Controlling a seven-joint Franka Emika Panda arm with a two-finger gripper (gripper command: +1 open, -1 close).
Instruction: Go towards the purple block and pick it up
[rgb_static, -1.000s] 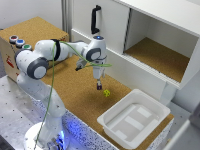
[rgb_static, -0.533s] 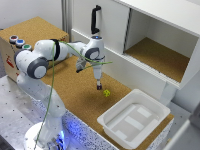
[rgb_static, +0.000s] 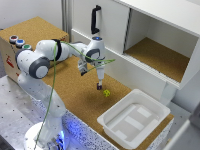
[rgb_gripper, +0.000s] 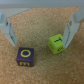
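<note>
Nearest the camera in the exterior view sits the white tray (rgb_static: 134, 120), parked at the tabletop's (rgb_static: 75, 95) near corner and tilted across it, and just beyond its rim on the cork surface comes the action: the claw (rgb_static: 99, 86) hangs low over the middle of the tabletop, a small yellow-green block (rgb_static: 106, 93) lying just beside it toward the tray. The wrist view gives the better seat: the claw (rgb_gripper: 41, 29) is spread wide, nothing between its fingers (rgb_gripper: 8, 27), and below it rest two lettered cubes side by side but apart, the purple block (rgb_gripper: 26, 58) and the yellow-green one (rgb_gripper: 57, 45). The purple block looks like a small rigid cube, probably light, with flat faces that should give the pads a square bite; my read is to centre over it and close on two opposite side faces, keeping clear of its neighbour. Right now the open span seems to sit more over the gap between the cubes than over the purple one, so a sideways shift looks needed first. Trouble spots: in the exterior view the purple block is only a small dark cube right at the claw's fingertips; the wrist picture is soft, the letters blurred, and the fingers' upper ends are cut off. Farther back stands the open white cabinet (rgb_static: 165, 30) with its black handle (rgb_static: 94, 19)
</note>
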